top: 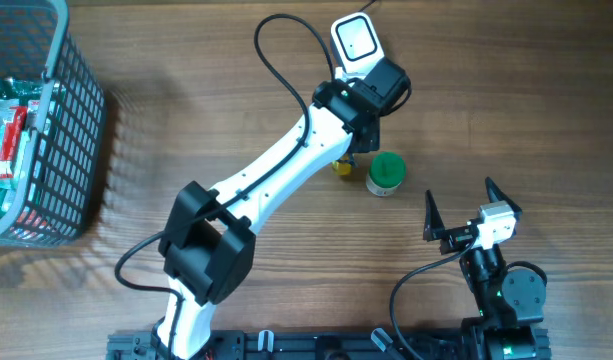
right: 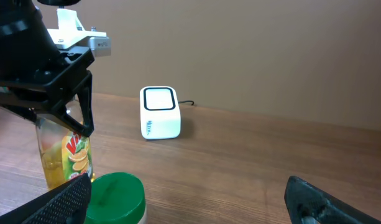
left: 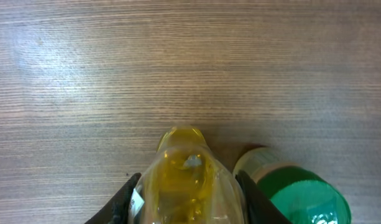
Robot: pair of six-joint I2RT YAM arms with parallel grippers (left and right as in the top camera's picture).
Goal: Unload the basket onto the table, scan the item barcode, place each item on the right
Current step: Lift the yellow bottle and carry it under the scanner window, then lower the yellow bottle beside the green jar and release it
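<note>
While the left arm reaches across the table (top: 236, 100), I note its left gripper (left: 189, 202) sits over the bottle (left: 184, 180), with one black finger (left: 123, 202) on each side of it, jaws pinching the bottle's upper body.

- Bottle: clear plastic, yellow liquid, colourful label. It stands upright on the wood in the right wrist view, at the left edge.
- Green-lidded jar (top: 386, 172): just beside the bottle on its right. I cannot tell if the two touch.
- Scanner (top: 356, 42): a white box with a cable, at the far edge, beyond the bottle, well apart from it, with its window facing up.
- Right gripper (top: 461, 200): raised at the near right, jaws spread wide, holding nothing, near the jar but apart from it.
- Basket (top: 81, 130): grey wire, far left, with packaged goods inside.
</note>
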